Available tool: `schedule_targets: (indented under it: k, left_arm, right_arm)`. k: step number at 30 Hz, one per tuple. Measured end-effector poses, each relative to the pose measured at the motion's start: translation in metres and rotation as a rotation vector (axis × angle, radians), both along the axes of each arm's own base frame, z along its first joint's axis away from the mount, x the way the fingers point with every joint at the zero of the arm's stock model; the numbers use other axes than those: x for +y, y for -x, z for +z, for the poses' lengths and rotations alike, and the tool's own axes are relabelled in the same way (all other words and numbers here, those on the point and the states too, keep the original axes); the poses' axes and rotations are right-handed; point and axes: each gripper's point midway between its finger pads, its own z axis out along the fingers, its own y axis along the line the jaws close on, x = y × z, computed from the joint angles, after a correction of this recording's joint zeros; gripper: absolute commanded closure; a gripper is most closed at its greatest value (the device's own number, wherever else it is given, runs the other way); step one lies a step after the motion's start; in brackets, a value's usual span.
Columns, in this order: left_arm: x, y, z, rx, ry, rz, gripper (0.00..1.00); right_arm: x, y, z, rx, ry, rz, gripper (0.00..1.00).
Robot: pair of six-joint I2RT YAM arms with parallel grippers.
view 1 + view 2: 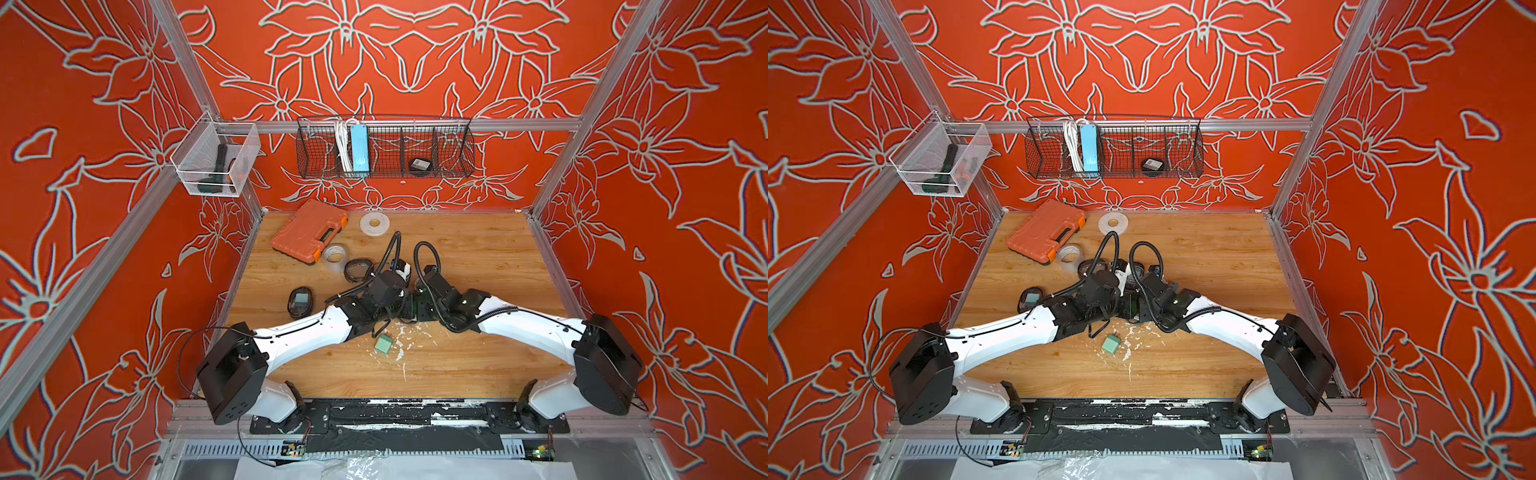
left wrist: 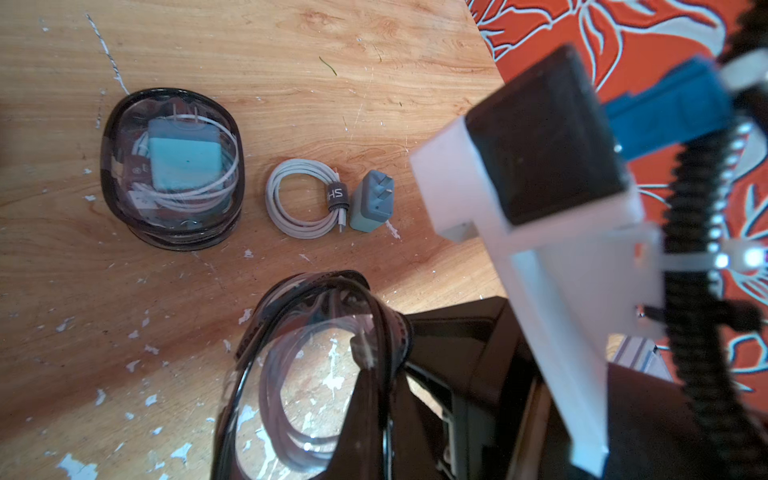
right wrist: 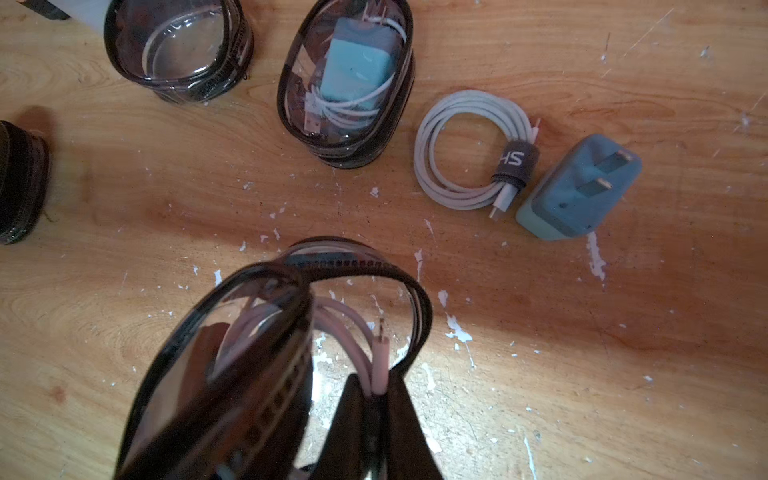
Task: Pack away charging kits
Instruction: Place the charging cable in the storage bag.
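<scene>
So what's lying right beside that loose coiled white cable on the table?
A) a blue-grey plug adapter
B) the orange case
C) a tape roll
A: the plug adapter lies beside the coiled cable, its prongs showing.

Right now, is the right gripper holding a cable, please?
Yes, the right gripper pinches a cable at the mouth of the open pouch.

Bright, even light; wrist views blur the near pouch (image 3: 216, 374), whose clear top shows glare.
</scene>
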Motion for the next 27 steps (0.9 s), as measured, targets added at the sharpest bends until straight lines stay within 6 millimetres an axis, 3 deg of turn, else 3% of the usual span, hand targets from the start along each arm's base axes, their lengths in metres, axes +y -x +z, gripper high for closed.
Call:
schedule_targets:
  k: [14, 27]
  left_arm:
    - [0.003, 0.011, -0.016, 0.065, 0.109, 0.042, 1.00]
    - [0.018, 0.027, 0.014, 0.041, 0.276, 0.077, 1.00]
  right_arm:
    - [-0.006, -0.004, 0.001, 0.012, -0.026, -0.100, 1.00]
    - [0.005, -0.011, 0.010, 0.014, -0.090, -0.137, 1.00]
